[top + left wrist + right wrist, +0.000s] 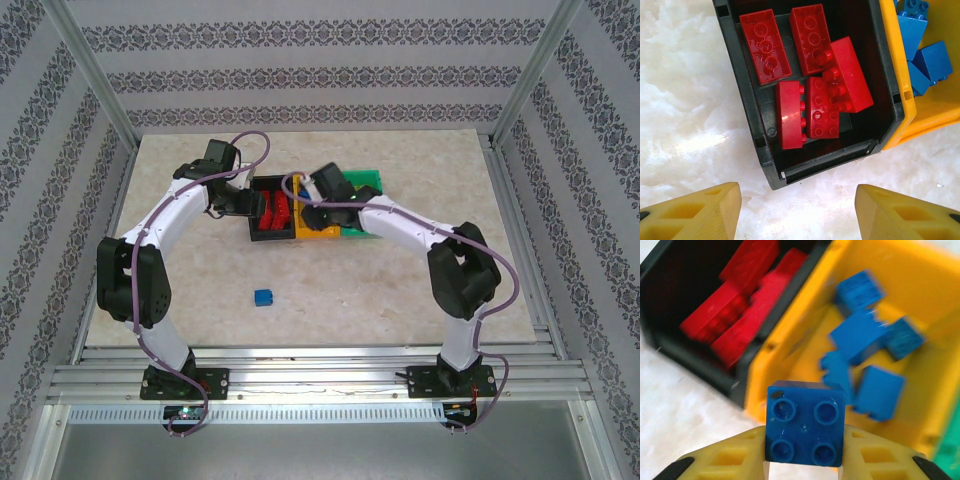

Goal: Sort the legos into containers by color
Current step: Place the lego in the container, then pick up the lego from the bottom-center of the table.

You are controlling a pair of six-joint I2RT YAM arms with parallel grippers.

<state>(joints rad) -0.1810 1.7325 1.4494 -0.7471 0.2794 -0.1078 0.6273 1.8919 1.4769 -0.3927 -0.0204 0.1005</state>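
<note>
— Where do your pieces lie?
— Your red legos [810,40] lie jumbled in the black bin [765,150]. The blue legos [860,335] sit in the orange-yellow bin [897,60] touching it, with the green bin [368,180] beside that.
— Any outside?
— One blue brick [805,422] is pinched in your right gripper [805,445]. A loose blue brick [263,297] lies well apart.

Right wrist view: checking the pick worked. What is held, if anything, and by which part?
The right gripper pinches a blue four-stud brick by two opposite side faces, studded top exposed. The left gripper is open, holding nothing.
</note>
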